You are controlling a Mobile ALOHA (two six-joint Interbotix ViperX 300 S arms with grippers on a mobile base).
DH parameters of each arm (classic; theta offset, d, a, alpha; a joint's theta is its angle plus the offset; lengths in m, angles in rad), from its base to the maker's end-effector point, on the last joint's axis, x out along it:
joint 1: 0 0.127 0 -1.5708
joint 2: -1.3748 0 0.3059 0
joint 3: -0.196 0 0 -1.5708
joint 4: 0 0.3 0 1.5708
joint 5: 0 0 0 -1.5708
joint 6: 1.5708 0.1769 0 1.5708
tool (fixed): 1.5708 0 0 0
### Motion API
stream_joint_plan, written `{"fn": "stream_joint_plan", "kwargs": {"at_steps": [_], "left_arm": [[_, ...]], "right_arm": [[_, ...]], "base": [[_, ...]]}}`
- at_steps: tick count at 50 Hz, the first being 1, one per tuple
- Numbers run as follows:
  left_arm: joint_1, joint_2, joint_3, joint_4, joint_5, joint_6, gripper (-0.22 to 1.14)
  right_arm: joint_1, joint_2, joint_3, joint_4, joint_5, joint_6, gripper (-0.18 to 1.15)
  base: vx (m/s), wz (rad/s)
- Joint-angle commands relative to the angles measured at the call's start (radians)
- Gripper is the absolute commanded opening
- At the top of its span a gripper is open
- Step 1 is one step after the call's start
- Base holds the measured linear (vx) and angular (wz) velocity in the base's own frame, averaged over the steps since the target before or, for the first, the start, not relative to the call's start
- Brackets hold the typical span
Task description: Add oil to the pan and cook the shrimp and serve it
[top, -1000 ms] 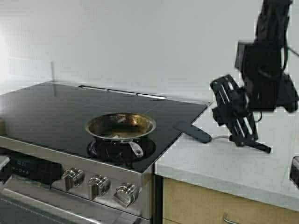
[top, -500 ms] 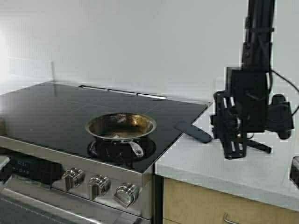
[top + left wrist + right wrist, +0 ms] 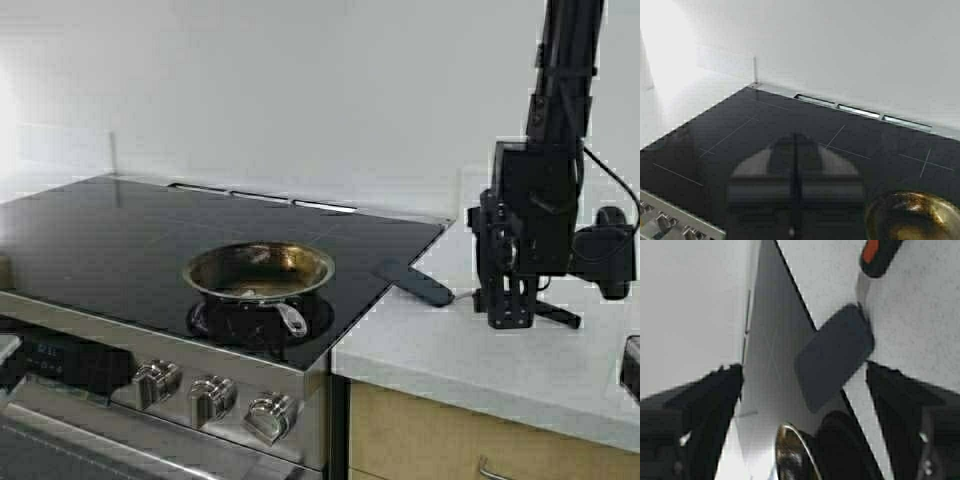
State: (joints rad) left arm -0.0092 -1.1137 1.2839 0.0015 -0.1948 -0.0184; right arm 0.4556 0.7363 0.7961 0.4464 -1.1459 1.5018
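Observation:
The steel pan (image 3: 258,270) sits on the black cooktop (image 3: 100,235), its short handle toward the knobs; its rim also shows in the left wrist view (image 3: 912,215) and in the right wrist view (image 3: 792,455). A pale patch lies in its near side; I cannot tell if it is the shrimp. The oil is out of view. My right gripper (image 3: 505,312) hangs pointing nearly sideways over the counter, just above the handle of a black spatula (image 3: 415,283). That gripper (image 3: 805,405) is open, and between its fingers the spatula's blade (image 3: 835,357) shows. My left gripper (image 3: 795,185) is shut, empty, above the cooktop.
The spatula's blade overhangs the cooktop's right edge onto the white counter (image 3: 470,355). Three steel knobs (image 3: 210,395) line the stove front. A white wall stands close behind. A dark object (image 3: 630,368) sits at the counter's right edge.
My right gripper has turned a little, shifted a little right and lowered toward the spatula's handle. The pan and spatula have not moved.

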Motion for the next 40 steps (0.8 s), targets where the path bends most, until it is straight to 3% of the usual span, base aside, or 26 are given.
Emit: {"fn": "stream_joint_plan", "kwargs": {"at_steps": [1, 40], "left_arm": [[0.0, 0.006, -0.005, -0.002, -0.005, -0.011, 0.03], [0.0, 0.006, -0.009, -0.002, -0.005, -0.017, 0.03]], "right_arm": [[-0.005, -0.005, -0.037, -0.023, 0.031, 0.009, 1.02], [-0.052, 0.141, -0.288, 0.018, 0.21, 0.002, 1.02]], "base": [[0.0, 0.0], [0.0, 0.0]]}}
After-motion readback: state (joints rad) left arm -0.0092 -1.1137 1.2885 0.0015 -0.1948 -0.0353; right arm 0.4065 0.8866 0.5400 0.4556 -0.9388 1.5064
